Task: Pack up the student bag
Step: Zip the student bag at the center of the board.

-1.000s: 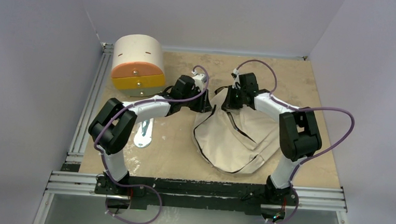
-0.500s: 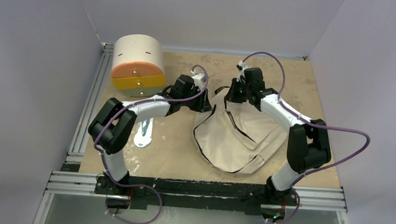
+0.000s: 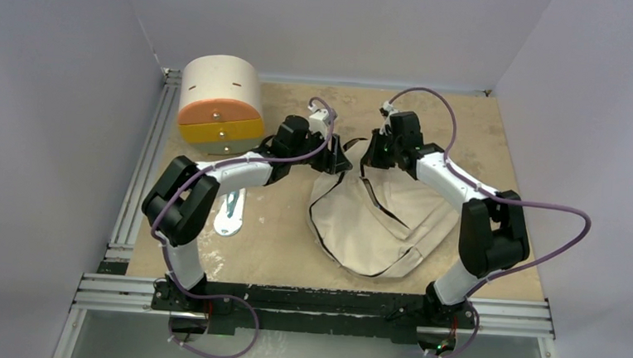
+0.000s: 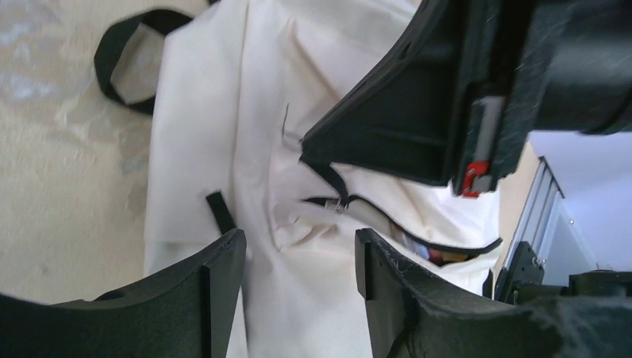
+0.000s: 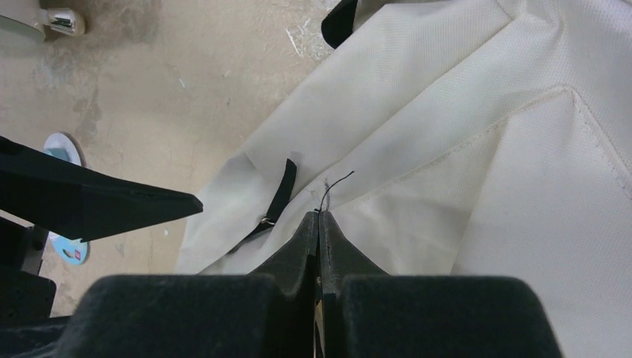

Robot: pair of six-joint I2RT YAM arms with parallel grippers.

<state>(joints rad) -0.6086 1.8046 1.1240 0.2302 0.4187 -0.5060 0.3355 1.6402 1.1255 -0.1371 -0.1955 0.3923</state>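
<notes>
The student bag (image 3: 377,220), beige with black zipper lines, lies crumpled mid-table. My left gripper (image 3: 333,158) is at its far left corner. In the left wrist view it (image 4: 298,257) stands open, bag fabric (image 4: 298,298) showing between and beyond its fingers. The zipper (image 4: 417,239) gapes a little, with coloured things inside. My right gripper (image 3: 379,154) is at the bag's far end. Its jaws (image 5: 319,216) are shut, tip against the cloth with a dark thread at it; I cannot tell if cloth is pinched. A black zipper tab (image 5: 277,198) lies just left of that tip.
A cream drawer box (image 3: 220,107) with orange and yellow fronts stands at the far left. A small white and blue item (image 3: 231,211) lies by the left arm. A black strap loop (image 4: 127,60) rests on the table. A metal rail (image 3: 143,177) runs along the left edge.
My left gripper opened wider and shifted slightly away from the bases. The right arm rose, its elbow swinging right, and its gripper moved a little higher.
</notes>
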